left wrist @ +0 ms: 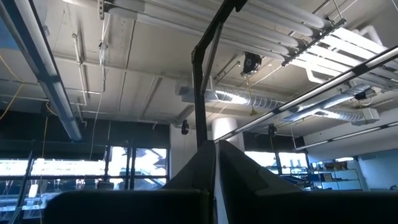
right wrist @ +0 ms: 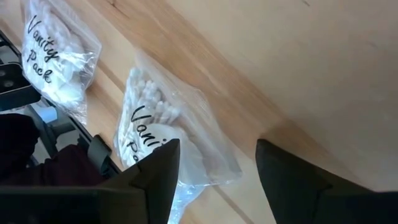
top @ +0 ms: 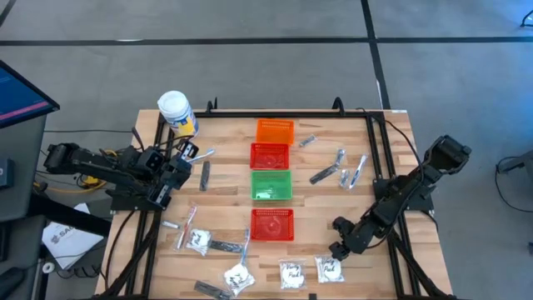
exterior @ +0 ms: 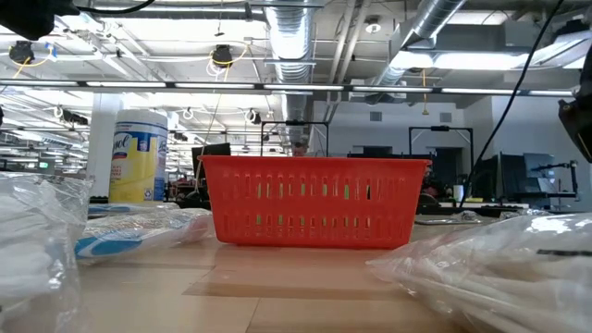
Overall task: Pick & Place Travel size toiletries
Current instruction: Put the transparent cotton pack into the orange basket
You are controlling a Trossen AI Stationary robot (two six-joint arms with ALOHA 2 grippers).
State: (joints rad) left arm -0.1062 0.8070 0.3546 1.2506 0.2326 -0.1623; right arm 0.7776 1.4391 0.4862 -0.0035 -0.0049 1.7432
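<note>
Travel size toiletries lie scattered on the wooden table point(top: 225, 208). Clear sachets printed "Vanity Pack" lie along the near edge point(top: 329, 268) point(top: 291, 273). Silvery tubes point(top: 337, 162) lie at the far right, and a toothbrush point(top: 187, 225) and a dark strip point(top: 206, 173) at the left. My right gripper point(right wrist: 214, 177) is open and slants down over the end of one sachet point(right wrist: 161, 130); a second sachet point(right wrist: 53, 56) lies beyond it. My left gripper point(left wrist: 216, 180) is shut, points up and stands at the table's left edge point(top: 185, 154). My right gripper has one finger point(right wrist: 155, 174) in front of the near sachet's end point(right wrist: 186, 168), the other over bare wood. I cannot tell whether that finger touches the sachet. The sachet lies flat on the table.
Four mesh baskets stand in a row down the table's middle: orange point(top: 275, 131), red point(top: 270, 156), green point(top: 271, 184), red point(top: 272, 223). A white jar with a yellow label point(top: 176, 112) stands at the far left corner. Bare wood lies between the baskets and my right gripper.
</note>
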